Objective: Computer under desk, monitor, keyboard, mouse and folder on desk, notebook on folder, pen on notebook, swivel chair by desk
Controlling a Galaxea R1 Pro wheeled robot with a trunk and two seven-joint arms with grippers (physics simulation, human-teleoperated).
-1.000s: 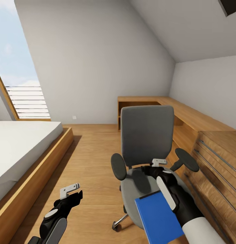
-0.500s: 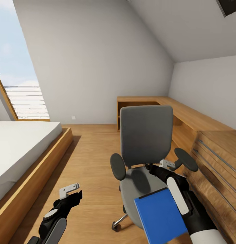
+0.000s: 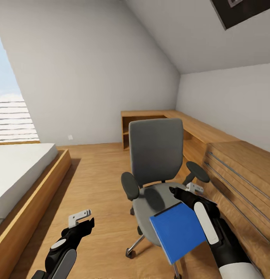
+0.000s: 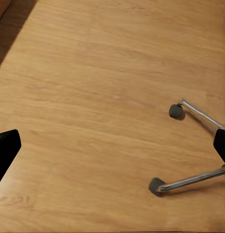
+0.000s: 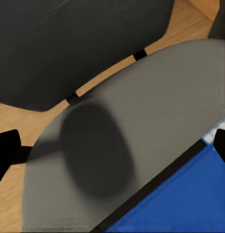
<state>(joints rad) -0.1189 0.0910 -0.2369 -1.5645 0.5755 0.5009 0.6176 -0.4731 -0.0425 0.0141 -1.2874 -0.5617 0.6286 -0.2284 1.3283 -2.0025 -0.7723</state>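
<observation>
The blue folder point(image 3: 177, 231) lies on the near edge of the swivel chair point(image 3: 156, 155) seat, overhanging the near rim and tilted slightly, with a dark spine along its far-left edge. The right gripper point(image 3: 191, 190) hovers just above the seat at the far-right corner of the folder; whether its fingers are spread or closed cannot be told from these views, and it holds nothing visible. The left gripper point(image 3: 81, 218) hangs released over the bare wooden floor point(image 4: 93, 97) on the left, near the chair's castor legs point(image 4: 190, 145). Judged from its look, the folder is a thin, flat, stiff, light item with a smooth cover likely to slip. The recommended hold is a pinch across the overhanging near edge or the spine side, where both faces are reachable. The chair rolls on castors, so downward pressing may shift it. The wooden table point(image 3: 196, 130) runs along the right wall.
</observation>
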